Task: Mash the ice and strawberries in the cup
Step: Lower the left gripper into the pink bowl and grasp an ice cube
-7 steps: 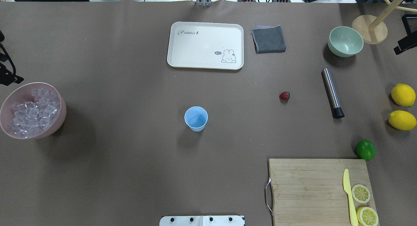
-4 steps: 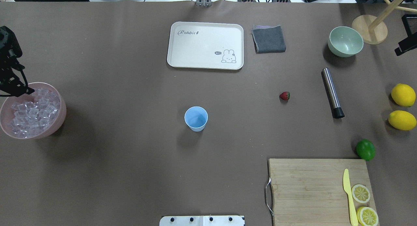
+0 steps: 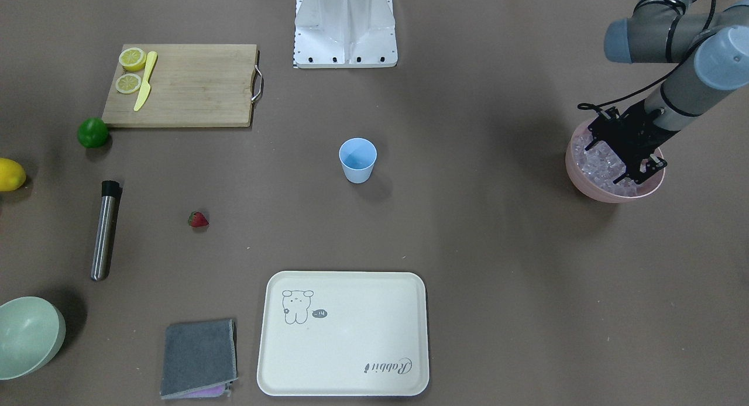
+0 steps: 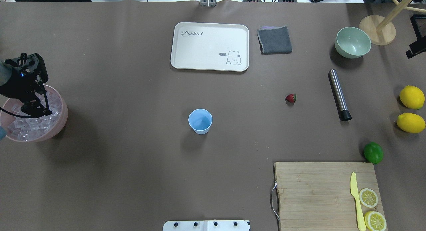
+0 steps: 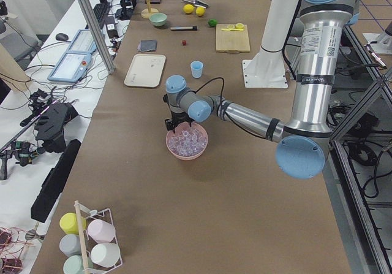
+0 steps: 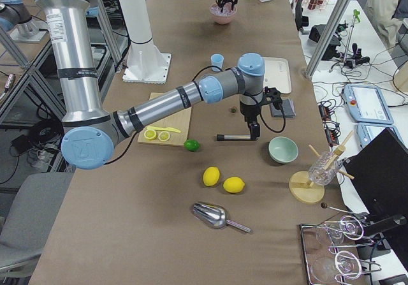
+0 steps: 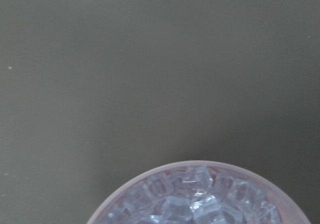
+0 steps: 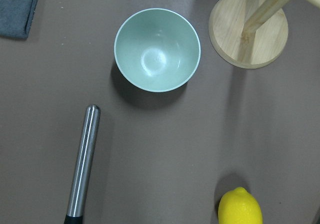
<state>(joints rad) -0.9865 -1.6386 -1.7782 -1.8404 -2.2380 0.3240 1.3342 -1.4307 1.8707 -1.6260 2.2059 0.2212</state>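
Light is recorded as even and diffuse from above; all shadows are soft. Beneath the left gripper (image 4: pixel 35 110), small glints are noted on the ice (image 7: pixel 200 199), and the left wrist view is rendered dim and slightly soft. A broad shadow is cast from the pink bowl (image 4: pixel 62 119), away from that gripper. Below the right gripper (image 6: pixel 254 134), the pale-green bowl (image 8: pixel 157 49) is imaged sharply, with a faint highlight inside.

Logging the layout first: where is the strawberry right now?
In the overhead view the strawberry lies right of centre, on the robot's right side, between the cup and the steel rod, nearer the rod.
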